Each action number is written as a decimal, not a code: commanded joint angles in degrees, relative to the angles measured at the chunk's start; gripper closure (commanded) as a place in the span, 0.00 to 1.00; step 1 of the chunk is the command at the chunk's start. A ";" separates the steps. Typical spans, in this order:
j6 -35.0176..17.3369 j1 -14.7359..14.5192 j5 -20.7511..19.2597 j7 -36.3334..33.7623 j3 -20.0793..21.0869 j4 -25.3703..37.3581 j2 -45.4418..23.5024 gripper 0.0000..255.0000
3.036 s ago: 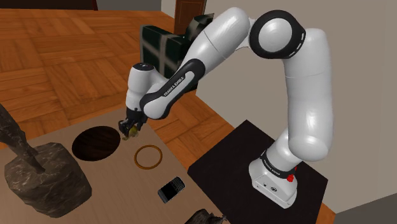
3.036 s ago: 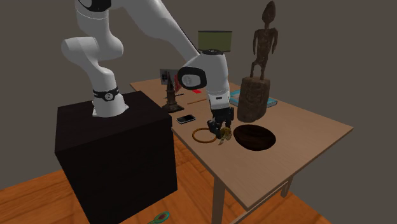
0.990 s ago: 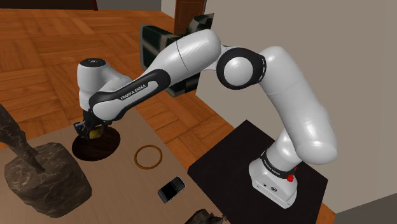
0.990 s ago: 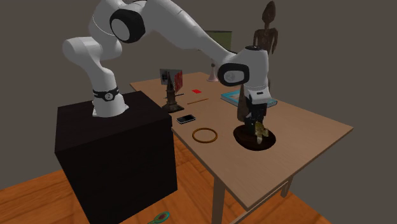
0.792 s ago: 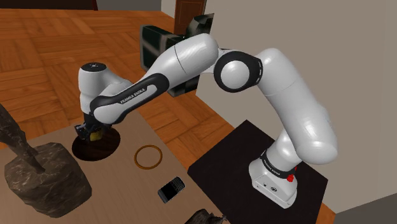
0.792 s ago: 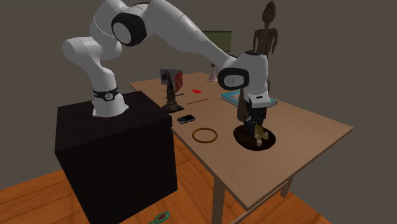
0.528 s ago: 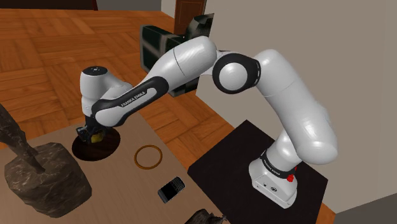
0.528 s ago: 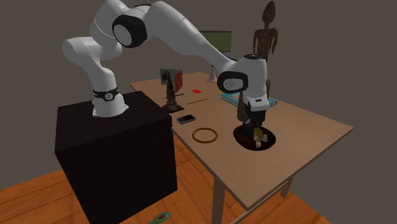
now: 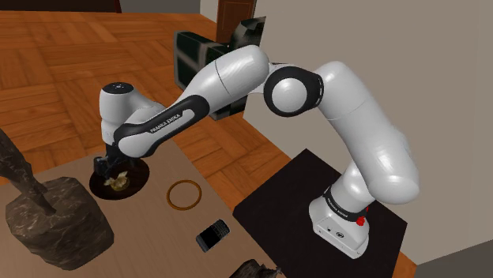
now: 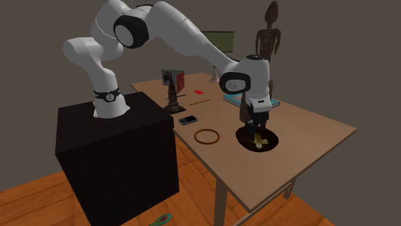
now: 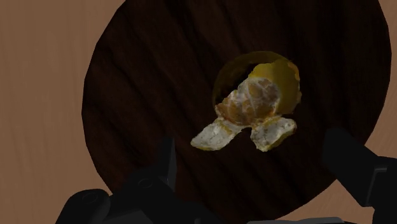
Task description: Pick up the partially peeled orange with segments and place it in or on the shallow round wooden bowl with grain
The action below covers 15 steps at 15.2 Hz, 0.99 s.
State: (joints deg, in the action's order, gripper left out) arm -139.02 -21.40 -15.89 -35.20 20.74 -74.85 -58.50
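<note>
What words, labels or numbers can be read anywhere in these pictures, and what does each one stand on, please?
"FRANKA EMIKA": white lettering along the arm's dark forearm.
Small marks on the front of the arm's base: too small to read.
No other readable text.

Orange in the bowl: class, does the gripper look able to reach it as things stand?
Probably yes: the open gripper hangs above the orange, which lies uncovered in the bowl, nothing between them.

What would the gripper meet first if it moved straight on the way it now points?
Most likely the orange, lying in the bowl ahead of the open gripper; depth is unclear, so its fingers may touch the bowl instead.
</note>
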 commanded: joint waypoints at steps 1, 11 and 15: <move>0.00 0.00 0.00 0.00 0.00 0.00 0.00 0.00; 2.20 2.00 0.96 0.23 1.40 -4.56 6.58 0.00; 2.21 2.00 0.96 0.23 1.40 -4.56 6.58 0.00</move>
